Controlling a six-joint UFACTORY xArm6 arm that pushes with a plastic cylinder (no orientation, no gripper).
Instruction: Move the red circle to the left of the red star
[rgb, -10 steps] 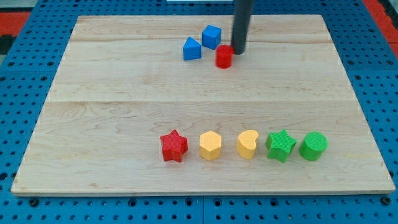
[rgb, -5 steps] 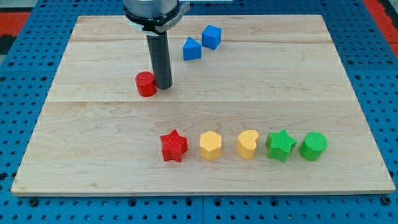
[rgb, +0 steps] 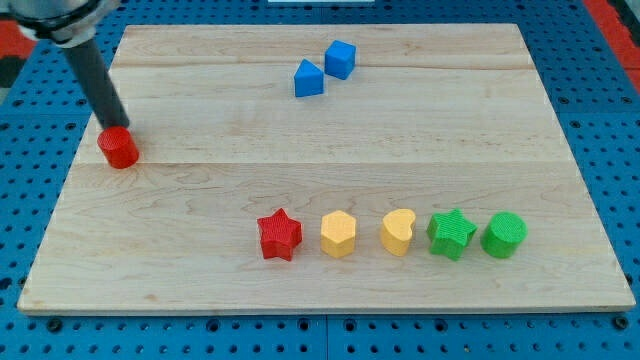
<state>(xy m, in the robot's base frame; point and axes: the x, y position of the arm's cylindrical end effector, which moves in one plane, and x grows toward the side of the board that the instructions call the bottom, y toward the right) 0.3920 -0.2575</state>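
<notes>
Wooden board: your rod ends in my tip, no gripper to report, touching the red circle at the view's left edge. Red star lies well apart, lower right; placement remains unfinished.

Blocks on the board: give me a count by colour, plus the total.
Red: 2, red circle and red star
Blue: 2
Yellow: 2
Green: 2
Total: 8
</notes>
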